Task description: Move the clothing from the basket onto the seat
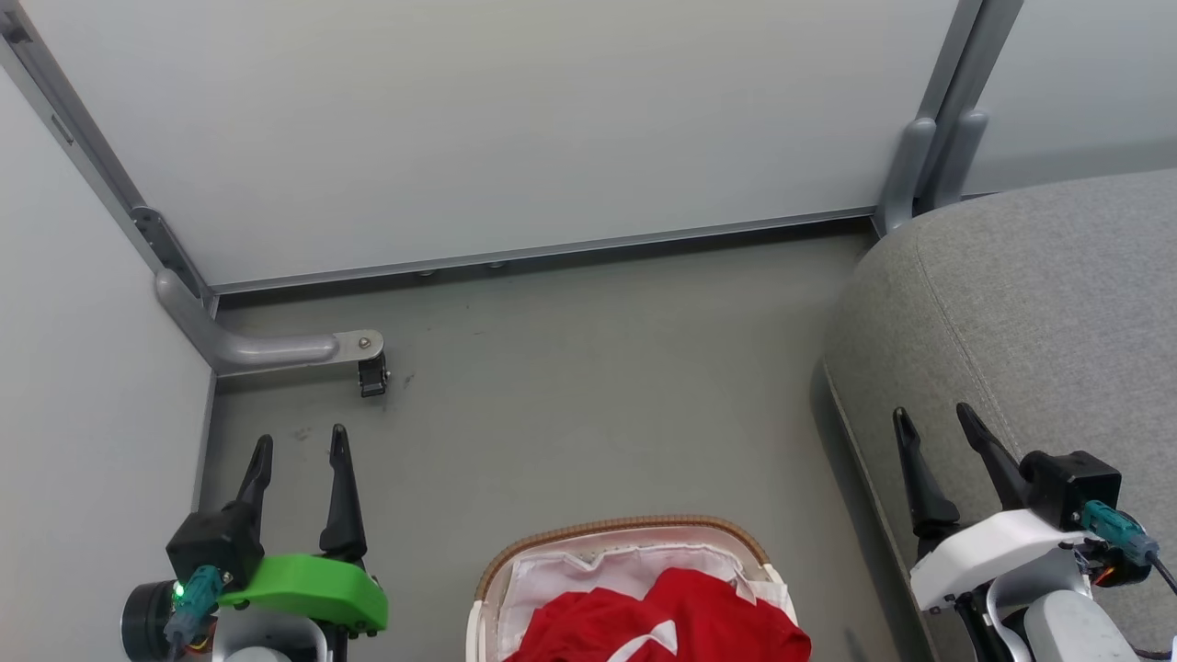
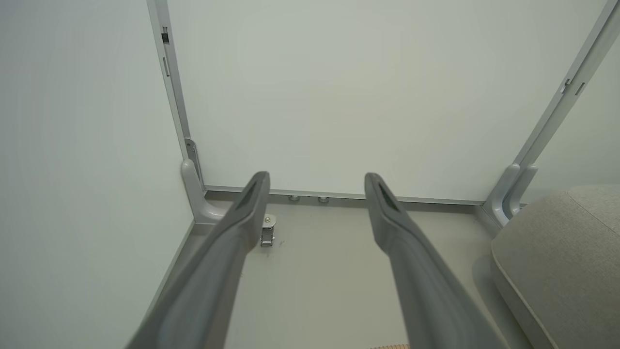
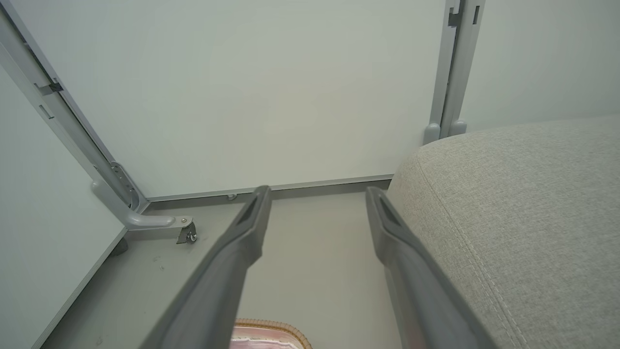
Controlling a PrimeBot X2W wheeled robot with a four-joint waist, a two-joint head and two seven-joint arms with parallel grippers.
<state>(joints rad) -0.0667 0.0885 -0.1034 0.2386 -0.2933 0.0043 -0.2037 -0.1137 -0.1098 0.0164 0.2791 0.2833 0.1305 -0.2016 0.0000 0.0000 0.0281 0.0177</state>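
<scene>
**A:** Left side?
**B:** Left gripper (image 1: 302, 434) is well above the floor (image 1: 598, 386). Its 2 fingers are spread wide with nothing between them. A caster foot (image 1: 372, 377) on the partition frame is just ahead of it.

**A:** Basket?
**B:** The basket (image 1: 625, 526) is bottom centre on the floor, between the 2 grippers, partly cut off by the frame edge. The brown woven rim band shows on its far side. Inside, the white liner (image 1: 552, 579) lies against the far wall and the clothing (image 1: 662, 616) is bunched over it: red, 1 white stripe showing. The visible part of the clothing is inside the rim, clear of both grippers.

**A:** Right side?
**B:** Right gripper (image 1: 931, 410) is low right, fingers wide apart too, holding nothing. It sits over the near edge of the seat (image 1: 1030, 303).

**A:** Seat?
**B:** Light grey, rounded corner, with a stitched seam along the top. It's right of the basket, with a strip of floor between them.
</scene>
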